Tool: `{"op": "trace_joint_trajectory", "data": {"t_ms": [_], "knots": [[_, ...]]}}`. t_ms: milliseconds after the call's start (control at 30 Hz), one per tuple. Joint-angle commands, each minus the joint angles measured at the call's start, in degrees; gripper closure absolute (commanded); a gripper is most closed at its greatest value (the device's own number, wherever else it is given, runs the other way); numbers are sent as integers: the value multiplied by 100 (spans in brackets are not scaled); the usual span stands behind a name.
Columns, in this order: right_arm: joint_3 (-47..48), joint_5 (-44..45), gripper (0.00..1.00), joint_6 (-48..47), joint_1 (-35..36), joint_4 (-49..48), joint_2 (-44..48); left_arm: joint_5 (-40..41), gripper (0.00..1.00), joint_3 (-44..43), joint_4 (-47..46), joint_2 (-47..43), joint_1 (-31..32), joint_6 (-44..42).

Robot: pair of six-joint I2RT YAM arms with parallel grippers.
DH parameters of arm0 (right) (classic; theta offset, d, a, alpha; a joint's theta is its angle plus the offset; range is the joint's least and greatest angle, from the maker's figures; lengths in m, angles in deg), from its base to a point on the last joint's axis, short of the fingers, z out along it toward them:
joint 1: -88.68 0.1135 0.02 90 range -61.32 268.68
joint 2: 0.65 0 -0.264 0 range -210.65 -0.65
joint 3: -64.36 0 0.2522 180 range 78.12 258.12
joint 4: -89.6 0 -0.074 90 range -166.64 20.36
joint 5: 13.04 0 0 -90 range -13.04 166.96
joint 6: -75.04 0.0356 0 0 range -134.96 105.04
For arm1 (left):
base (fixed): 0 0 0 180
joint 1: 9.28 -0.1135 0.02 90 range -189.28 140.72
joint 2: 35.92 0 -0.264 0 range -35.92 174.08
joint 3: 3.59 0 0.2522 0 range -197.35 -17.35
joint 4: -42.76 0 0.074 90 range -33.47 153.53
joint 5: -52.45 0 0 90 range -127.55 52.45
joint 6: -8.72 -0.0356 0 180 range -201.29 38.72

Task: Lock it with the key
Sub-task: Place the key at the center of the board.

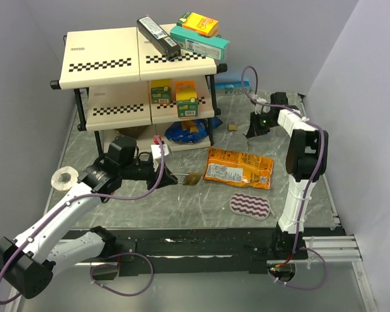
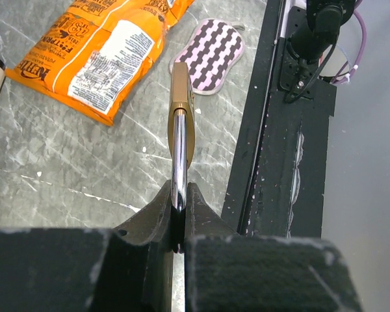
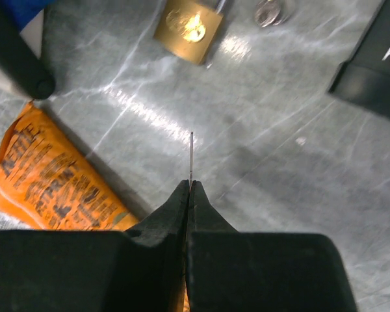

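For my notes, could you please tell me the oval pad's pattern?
The pad has pink and dark wavy stripes, clearest in left wrist view.

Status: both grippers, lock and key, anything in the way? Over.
Left gripper shut on padlock, by its shackle. Right gripper shut on key, arms well apart. Chip bag on table between them; second padlock near right gripper.

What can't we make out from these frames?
Left wrist: padlock is edge-on, keyhole not visible; shackle end buried in left gripper.
Right wrist: key edge-on, a sliver; teeth unreadable, bow hidden in right gripper.
Right wrist: second padlock cut by top edge.
Top external: key too small to see.
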Motion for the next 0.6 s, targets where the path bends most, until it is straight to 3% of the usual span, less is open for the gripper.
{"op": "trace_joint_trajectory", "data": {"t_ms": [0,333,567], "knots": [[532,159,100,40,-36,305,-239,-118,99,-158,-401,15,-10,-63],[804,265,100,40,-36,534,-441,-92,99,-202,-418,112,-10,-46],[804,186,82,102,-27,586,-459,-83,99,-254,-366,138,-10,-89]]}}
